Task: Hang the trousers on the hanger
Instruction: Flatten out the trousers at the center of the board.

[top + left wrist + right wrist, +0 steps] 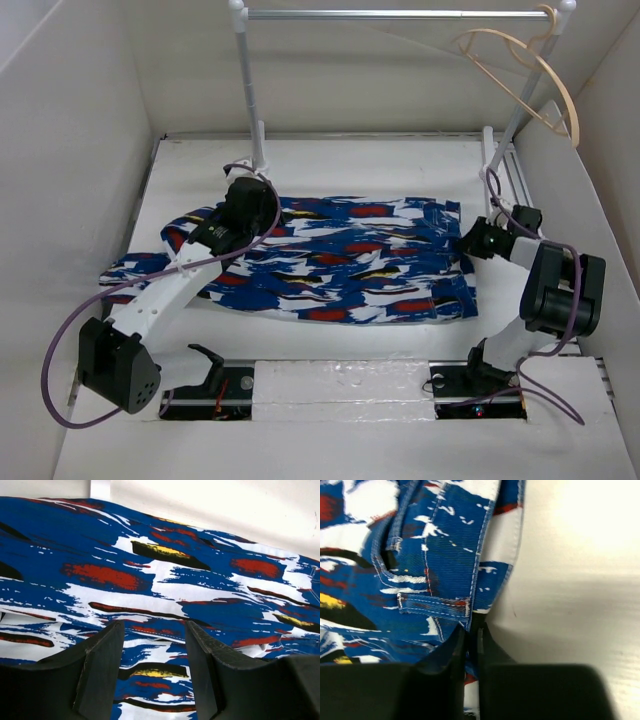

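Stretches the left arm diagonally from its near-left base out over the table [360,165], forearm low and slanting toward the far side. Positions the left gripper [255,205] [155,630] over the trousers [340,265] [150,580], near their far edge on the left half. Holds its jaws about half open, with only patterned cloth showing below and between them. Cannot tell from the wrist view whether the tips touch the cloth.

Folds the right arm sharply: rises from the near-right base, bends at a high elbow close to the right wall, then points the wrist down and leftward to the cloth's right end. Pinches the stitched waistband edge of the trousers [420,580] in the right gripper [468,240] [470,635], just below a belt loop [432,606], jaws pressed almost together on the fabric, with bare table immediately to the right.

Has the trousers lying flat across the middle of the table, lengthwise left to right, waistband at the right and legs trailing left under the left forearm. Has the hanger [572,118] hooked on the right end of the rail [400,14] at the far side, tilted, well apart from the trousers and from both grippers.
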Motion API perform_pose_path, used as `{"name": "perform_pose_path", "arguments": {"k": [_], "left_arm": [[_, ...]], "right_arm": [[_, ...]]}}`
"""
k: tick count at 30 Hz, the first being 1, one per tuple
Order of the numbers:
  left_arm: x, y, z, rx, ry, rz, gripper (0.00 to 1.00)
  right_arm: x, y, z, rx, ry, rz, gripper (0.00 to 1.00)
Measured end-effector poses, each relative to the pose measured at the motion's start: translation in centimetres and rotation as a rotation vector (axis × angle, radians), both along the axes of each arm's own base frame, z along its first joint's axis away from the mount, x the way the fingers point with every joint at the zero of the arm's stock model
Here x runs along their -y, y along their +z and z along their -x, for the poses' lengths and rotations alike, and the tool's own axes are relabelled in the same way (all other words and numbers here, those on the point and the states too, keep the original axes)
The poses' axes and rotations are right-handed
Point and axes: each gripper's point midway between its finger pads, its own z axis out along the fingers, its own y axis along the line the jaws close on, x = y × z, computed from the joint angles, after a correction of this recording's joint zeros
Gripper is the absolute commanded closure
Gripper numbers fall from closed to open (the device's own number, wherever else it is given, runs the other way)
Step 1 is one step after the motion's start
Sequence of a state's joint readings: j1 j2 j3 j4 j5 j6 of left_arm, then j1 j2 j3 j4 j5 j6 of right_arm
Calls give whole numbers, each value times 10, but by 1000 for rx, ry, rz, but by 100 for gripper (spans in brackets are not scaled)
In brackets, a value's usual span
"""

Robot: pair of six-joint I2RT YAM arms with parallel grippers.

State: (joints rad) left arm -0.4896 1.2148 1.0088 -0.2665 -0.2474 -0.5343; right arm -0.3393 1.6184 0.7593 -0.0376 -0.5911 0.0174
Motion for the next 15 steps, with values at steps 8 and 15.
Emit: {"name": "perform_pose_path", "arguments": {"k": [8,15], "left_arm": [[-9,-7,4,-27,25,-43,50],[-25,-14,8,-57,84,-77,35]], "right_arm": [[42,22,33,-70,-223,14,100],[134,85,49,-75,-510,275,37]]}}
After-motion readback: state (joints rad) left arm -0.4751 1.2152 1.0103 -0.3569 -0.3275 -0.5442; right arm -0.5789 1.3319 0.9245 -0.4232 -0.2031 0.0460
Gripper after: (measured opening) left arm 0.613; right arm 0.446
